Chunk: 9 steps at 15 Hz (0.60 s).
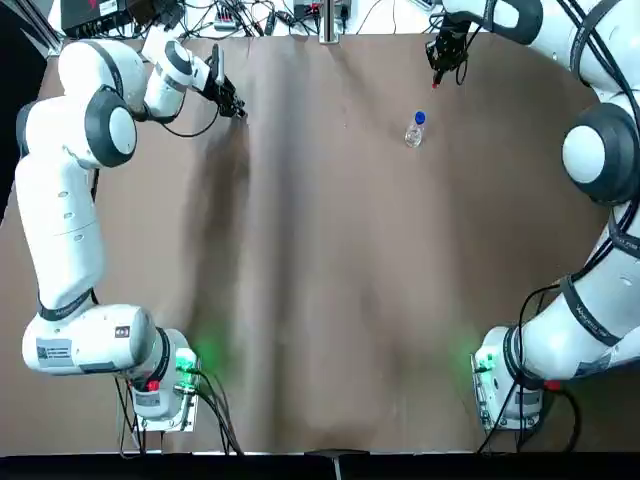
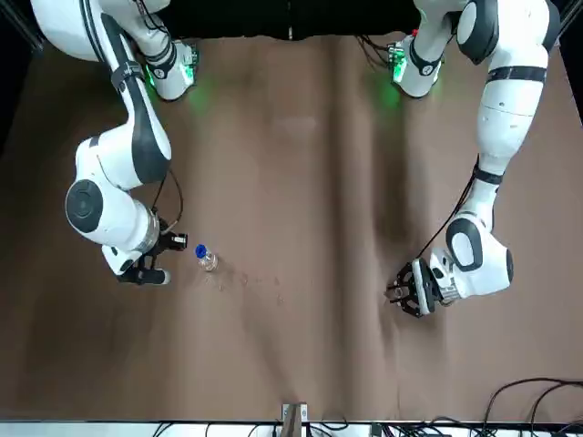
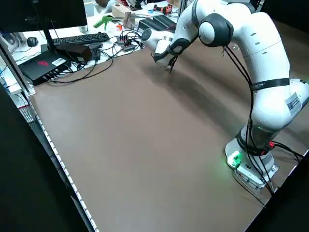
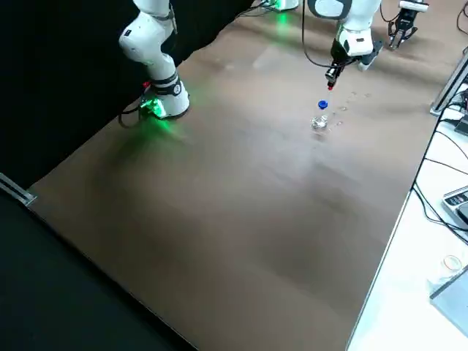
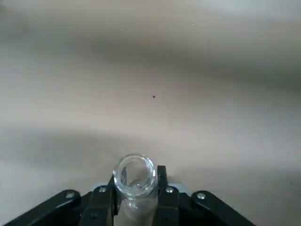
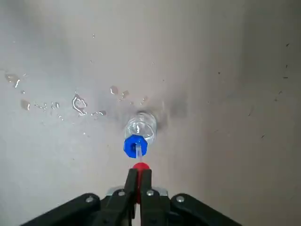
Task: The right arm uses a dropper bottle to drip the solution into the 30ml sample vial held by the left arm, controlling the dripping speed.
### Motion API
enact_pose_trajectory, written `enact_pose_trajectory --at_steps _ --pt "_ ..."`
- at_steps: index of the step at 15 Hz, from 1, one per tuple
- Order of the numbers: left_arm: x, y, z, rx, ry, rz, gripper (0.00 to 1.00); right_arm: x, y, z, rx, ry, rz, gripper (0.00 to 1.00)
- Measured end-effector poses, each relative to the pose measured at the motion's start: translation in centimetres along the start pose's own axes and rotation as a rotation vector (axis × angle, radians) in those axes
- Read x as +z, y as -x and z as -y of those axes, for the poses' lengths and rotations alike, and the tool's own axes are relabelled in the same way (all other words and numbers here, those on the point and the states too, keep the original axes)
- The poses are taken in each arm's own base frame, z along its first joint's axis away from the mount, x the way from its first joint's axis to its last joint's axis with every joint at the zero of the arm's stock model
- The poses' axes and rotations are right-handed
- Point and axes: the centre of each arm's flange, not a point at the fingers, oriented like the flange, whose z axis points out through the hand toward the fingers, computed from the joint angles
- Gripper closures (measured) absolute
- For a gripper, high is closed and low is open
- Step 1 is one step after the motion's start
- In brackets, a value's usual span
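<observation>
In the top view, the right arm (image 1: 590, 150) is reaching in from the right side of the frame, and its gripper (image 1: 437, 66) is hanging in the upper right. In the right wrist view that gripper is closing its two fingers on a red dropper bulb (image 6: 141, 166), leaving only a narrow gap filled by the bulb. The clear dropper tube (image 6: 138, 151) is pointing toward the opening of the blue neck collar (image 6: 135, 146) on the small clear dropper bottle (image 6: 141, 126); whether the tip is inside the opening, I cannot tell. The bottle is standing upright on the brown tabletop (image 1: 330, 300), right of centre in the upper part of the top view, near the right gripper. Liquid spots (image 6: 79, 104) are lying beside it, at the left of the right wrist view. The left arm (image 1: 60, 220) is stretching up the left side of the top view, with its gripper (image 1: 228, 98) in the upper left, well apart from the bottle. Its fingers are parted by about the width of the clear glass sample vial (image 5: 135, 178), gripping it between them at the bottom centre of the left wrist view, its round open mouth facing the camera.
</observation>
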Motion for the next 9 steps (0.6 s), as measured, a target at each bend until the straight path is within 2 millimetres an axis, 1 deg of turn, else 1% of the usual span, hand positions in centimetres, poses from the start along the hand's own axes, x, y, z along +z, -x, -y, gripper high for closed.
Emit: enact_pose_trajectory --at_steps 3,6,7,9 --pt "-0.1 0.2 0.0 -0.002 -0.001 0.002 0.69 0.3 0.2 0.5 -0.007 0.002 0.004 0.94" --pt "-0.2 0.4 0.1 -0.003 -0.003 0.003 0.67 0.8 0.2 0.9 -0.011 0.005 0.012 0.94" --pt "-0.2 0.4 0.1 -0.001 -0.004 0.003 0.61 1.0 0.3 0.9 -0.012 0.006 0.016 0.94" --pt "-0.3 0.5 0.1 -0.002 -0.005 0.002 0.44 1.5 0.2 1.0 -0.013 0.008 0.022 0.94"
